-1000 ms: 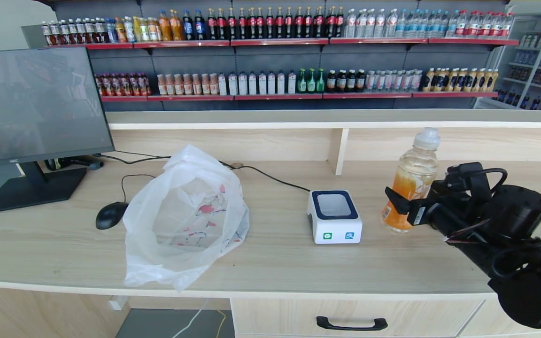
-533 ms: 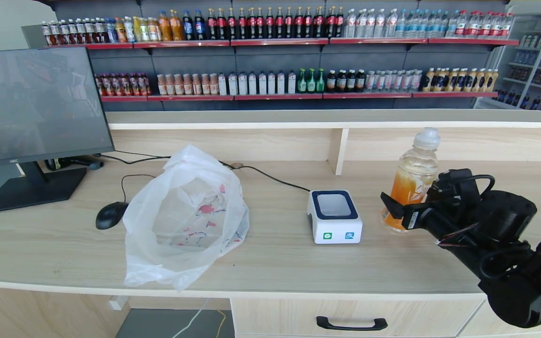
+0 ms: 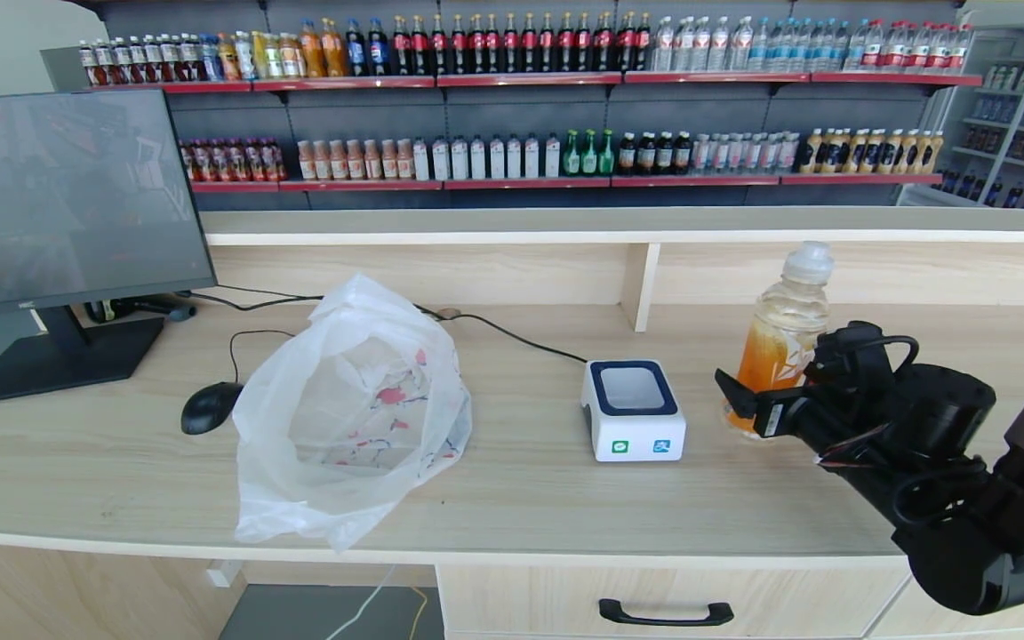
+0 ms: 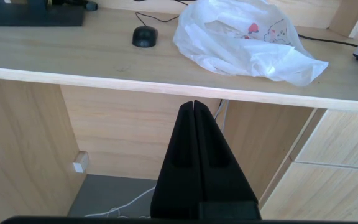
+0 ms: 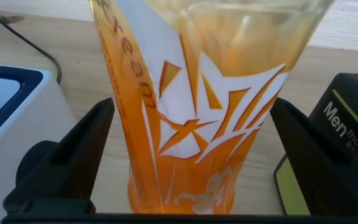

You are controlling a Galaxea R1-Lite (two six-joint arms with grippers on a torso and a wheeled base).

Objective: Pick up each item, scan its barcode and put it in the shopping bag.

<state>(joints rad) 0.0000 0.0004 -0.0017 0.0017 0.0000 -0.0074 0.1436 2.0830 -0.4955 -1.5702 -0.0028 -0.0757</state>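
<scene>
Our right end effector (image 3: 743, 396), jaws apart, straddles the lower part of the upright bottle (image 3: 786, 324) on the bench (image 3: 521, 498).

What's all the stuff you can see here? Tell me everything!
bottle: one, orange drink, white cap, right side of counter.
scanner: one, white, dark top, counter's middle.
shopping bag: one, whitish plastic, left of scanner.
mouse: one, black, left of shopping bag.
monitor: one, dark, far left.
shelf bottles: many, mixed colours, back wall.
left gripper: one, black, shut, below counter's edge.
right gripper: one, black, open, fingers either side of bottle.
</scene>
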